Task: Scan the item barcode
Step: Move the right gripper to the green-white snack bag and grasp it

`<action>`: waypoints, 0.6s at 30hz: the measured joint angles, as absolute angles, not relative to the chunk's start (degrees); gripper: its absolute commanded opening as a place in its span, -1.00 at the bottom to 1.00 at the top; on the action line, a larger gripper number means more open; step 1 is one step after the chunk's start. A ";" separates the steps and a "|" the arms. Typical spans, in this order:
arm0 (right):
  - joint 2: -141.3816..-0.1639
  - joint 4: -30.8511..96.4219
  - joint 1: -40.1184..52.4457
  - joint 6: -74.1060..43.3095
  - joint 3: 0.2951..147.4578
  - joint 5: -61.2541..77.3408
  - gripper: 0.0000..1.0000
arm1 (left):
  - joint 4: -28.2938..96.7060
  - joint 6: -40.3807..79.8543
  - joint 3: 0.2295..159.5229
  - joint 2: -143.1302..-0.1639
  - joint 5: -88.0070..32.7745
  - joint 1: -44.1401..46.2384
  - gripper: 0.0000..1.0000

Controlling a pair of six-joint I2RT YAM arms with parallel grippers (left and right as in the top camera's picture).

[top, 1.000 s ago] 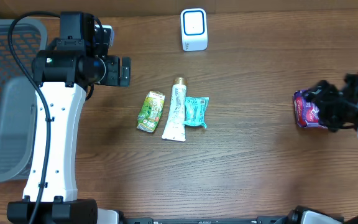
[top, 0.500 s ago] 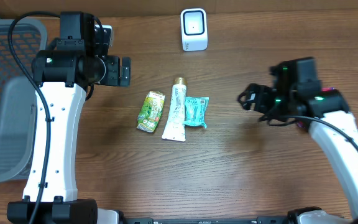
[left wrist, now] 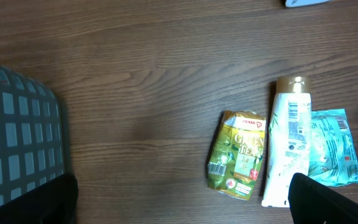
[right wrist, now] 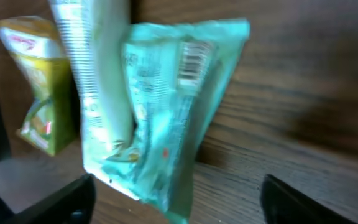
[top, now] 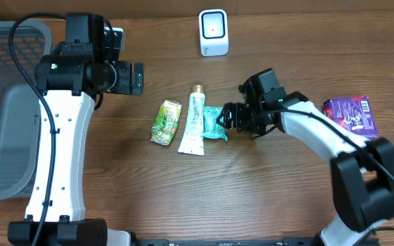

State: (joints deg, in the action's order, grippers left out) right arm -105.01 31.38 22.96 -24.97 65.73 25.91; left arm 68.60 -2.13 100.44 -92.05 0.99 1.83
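Three items lie side by side mid-table: a green packet (top: 165,121), a white tube (top: 193,121) and a teal packet (top: 215,123). The white barcode scanner (top: 213,32) stands at the back. My right gripper (top: 230,117) is open at the teal packet's right edge. In the right wrist view the teal packet (right wrist: 173,112) shows its barcode, and its near end lies between my right gripper's (right wrist: 179,205) spread fingers. My left gripper (top: 137,77) hangs open above the table, left of the items, holding nothing. The left wrist view shows the green packet (left wrist: 238,155), white tube (left wrist: 289,143) and teal packet (left wrist: 331,149) ahead.
A purple packet (top: 351,116) lies at the right side of the table. A grey mesh basket (top: 5,109) stands at the far left, its corner also in the left wrist view as the basket (left wrist: 17,143).
My right arm has swung left from the purple packet at the right edge to the teal packet. The purple packet stays lying at the right. The left arm has not moved.
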 measured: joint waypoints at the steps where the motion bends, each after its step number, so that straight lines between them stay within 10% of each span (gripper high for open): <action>1: -106.19 31.40 22.96 -25.43 65.76 26.57 0.32 | 68.60 -2.13 100.44 -92.05 0.99 1.83 0.99; 14: -109.82 30.41 23.57 -35.18 65.76 28.42 -0.05 | 68.60 -2.13 100.44 -92.05 0.99 1.83 0.99; 18: -112.53 29.71 24.10 -37.69 65.76 31.00 -0.51 | 68.58 -2.13 100.44 -92.05 1.02 1.83 0.99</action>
State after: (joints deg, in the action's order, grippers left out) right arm -112.53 29.71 24.10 -37.69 65.76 31.00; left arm 68.58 -2.13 100.44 -92.05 1.02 1.83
